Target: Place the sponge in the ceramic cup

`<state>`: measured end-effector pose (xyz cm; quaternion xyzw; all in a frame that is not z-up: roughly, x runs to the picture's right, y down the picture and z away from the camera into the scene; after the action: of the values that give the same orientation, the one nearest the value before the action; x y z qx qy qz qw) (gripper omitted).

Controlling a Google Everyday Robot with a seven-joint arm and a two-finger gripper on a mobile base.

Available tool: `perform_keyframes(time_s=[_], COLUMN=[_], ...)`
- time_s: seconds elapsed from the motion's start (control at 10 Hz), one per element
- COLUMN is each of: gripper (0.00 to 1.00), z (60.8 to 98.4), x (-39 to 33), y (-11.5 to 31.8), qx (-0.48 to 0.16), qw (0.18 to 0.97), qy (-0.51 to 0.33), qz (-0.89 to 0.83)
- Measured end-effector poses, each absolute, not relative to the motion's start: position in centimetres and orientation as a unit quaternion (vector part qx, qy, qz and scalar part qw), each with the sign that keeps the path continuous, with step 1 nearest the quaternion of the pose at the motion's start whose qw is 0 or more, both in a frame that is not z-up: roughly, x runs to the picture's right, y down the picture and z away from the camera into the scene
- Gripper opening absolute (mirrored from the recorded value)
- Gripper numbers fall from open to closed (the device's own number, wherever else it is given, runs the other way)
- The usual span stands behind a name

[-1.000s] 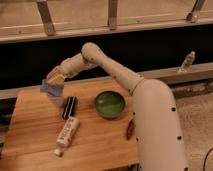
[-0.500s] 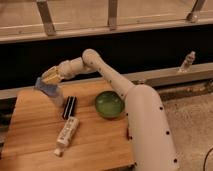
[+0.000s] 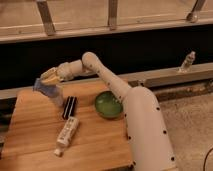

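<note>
Arm [image 3: 107,79] stretched out, gripper [image 3: 48,77] clamped on sponge [image 3: 42,86], over ceramic cup [image 3: 56,96]

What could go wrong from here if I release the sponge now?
1. The tool is shut on the sponge, which hangs mostly left of the cup. If dropped, it may catch the rim or land on the table.
2. The cup looks small. A nudge while lowering could tip it toward the dark bar beside it.
</note>
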<state>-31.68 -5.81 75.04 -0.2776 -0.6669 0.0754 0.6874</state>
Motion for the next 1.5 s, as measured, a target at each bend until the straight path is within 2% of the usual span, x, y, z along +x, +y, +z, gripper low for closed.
perform_keyframes(time_s=[0.5, 0.7, 0.8, 1.5], gripper=[0.13, 0.05, 0.07, 0.72], z=[75.35, 75.36, 75.39, 75.41], x=[-31.57, -31.63, -31.57, -31.56], y=[-6.84, -6.80, -6.81, -6.80], qx=[-0.255, -0.256, -0.256, -0.256], qw=[0.693, 0.693, 0.693, 0.693], qy=[-0.671, -0.671, -0.670, -0.670], qz=[0.070, 0.070, 0.071, 0.071])
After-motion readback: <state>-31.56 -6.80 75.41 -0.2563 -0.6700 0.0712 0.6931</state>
